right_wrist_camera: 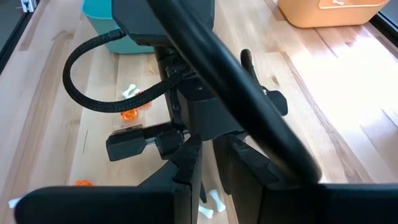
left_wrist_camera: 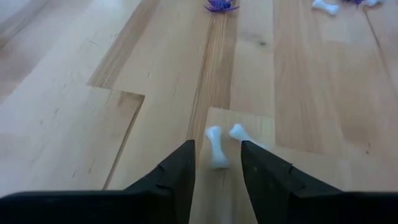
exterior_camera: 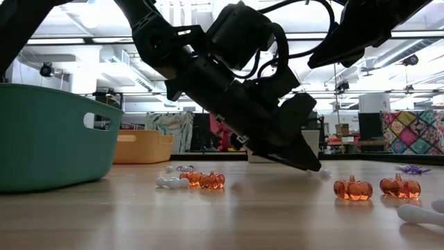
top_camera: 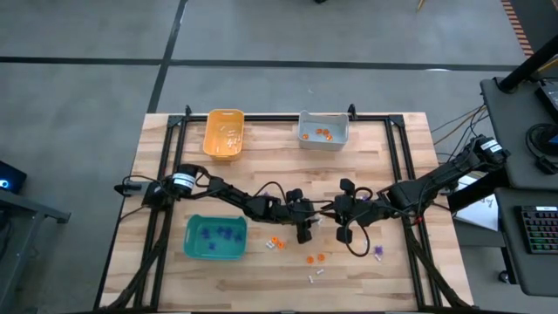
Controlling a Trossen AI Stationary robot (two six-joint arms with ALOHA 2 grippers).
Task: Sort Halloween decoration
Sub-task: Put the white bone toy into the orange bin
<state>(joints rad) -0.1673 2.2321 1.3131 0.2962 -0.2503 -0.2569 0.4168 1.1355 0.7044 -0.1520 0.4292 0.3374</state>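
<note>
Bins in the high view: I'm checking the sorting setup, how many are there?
3: orange-yellow bin at the far edge, grey bin to its right, teal bin nearer, farther left. None seems hidden.

We see two bins [top_camera: 223, 133] [top_camera: 323, 129] side by side at the table's [top_camera: 174, 279] far edge, a third bin [top_camera: 214, 238] nearer on the left holding trinkets [top_camera: 222, 233]; loose trinkets [top_camera: 315, 258] lie right of it.
</note>
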